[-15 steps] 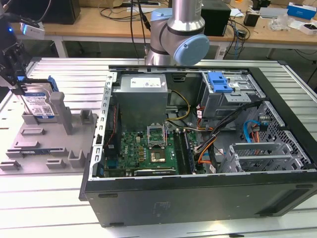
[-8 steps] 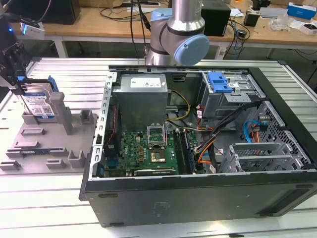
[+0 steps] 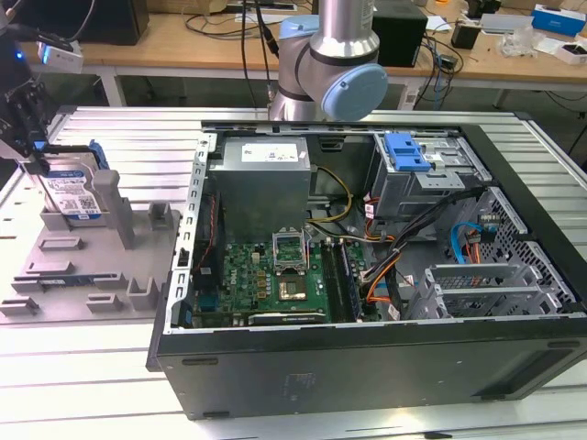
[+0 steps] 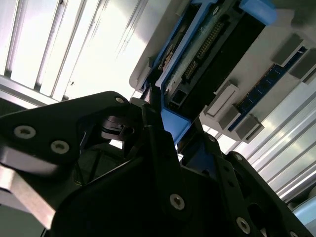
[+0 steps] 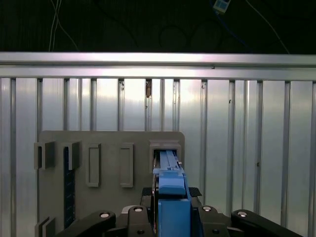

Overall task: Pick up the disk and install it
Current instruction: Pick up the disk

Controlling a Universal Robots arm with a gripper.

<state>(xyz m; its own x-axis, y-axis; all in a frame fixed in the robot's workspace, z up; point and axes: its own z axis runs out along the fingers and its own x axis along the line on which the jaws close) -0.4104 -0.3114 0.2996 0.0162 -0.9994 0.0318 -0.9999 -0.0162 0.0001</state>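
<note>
Standing upright in a grey holder (image 3: 108,203), silver disk (image 3: 75,195), blue-framed, white-blue label, fingers (image 4: 156,129) clamped on it.

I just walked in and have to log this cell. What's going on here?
The arm's gripper is closed on the blue carrier of the disk. The disk stands upright in a slot of the grey holder on the exterior view's left. It is not yet installed: the open computer case sits apart on the exterior view's right.
</note>
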